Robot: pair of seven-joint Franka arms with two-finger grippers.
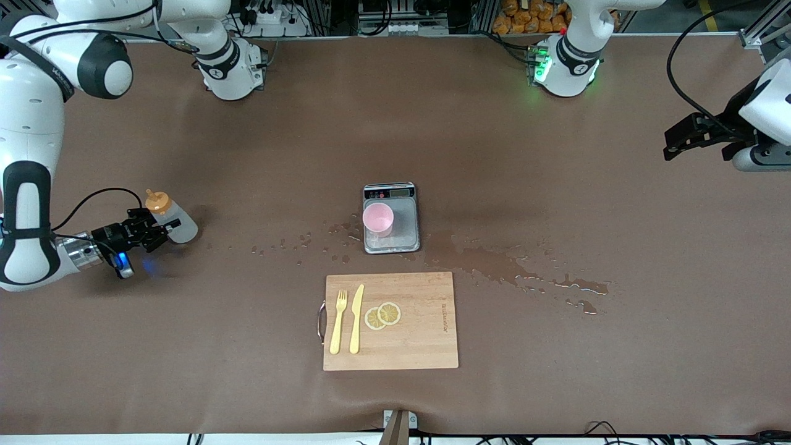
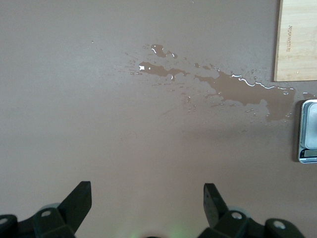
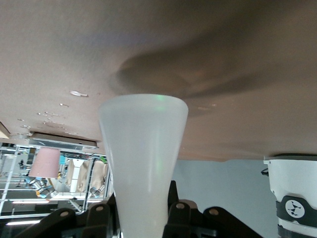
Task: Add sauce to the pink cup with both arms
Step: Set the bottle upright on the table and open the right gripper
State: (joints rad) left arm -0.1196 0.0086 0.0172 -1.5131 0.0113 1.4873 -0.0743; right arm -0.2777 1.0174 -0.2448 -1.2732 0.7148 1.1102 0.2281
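Note:
The sauce (image 1: 177,227) is a whitish squeeze bottle with an orange cap (image 1: 157,201). It is tilted, low over the table at the right arm's end, and my right gripper (image 1: 156,233) is shut on its body. In the right wrist view the sauce bottle (image 3: 143,163) fills the space between the fingers (image 3: 184,218). The pink cup (image 1: 377,219) stands on the grey scale (image 1: 401,228) at mid-table and also shows small in the right wrist view (image 3: 44,162). My left gripper (image 1: 672,147) hangs open over the left arm's end of the table, its fingers (image 2: 79,196) wide apart over bare tabletop.
A wooden cutting board (image 1: 426,334) lies nearer the front camera than the scale. It carries a yellow fork (image 1: 337,321), a yellow knife (image 1: 356,318) and two lemon slices (image 1: 382,315). A wet spill (image 1: 513,272) spreads from the scale toward the left arm's end, with droplets (image 1: 296,244) toward the right arm's end.

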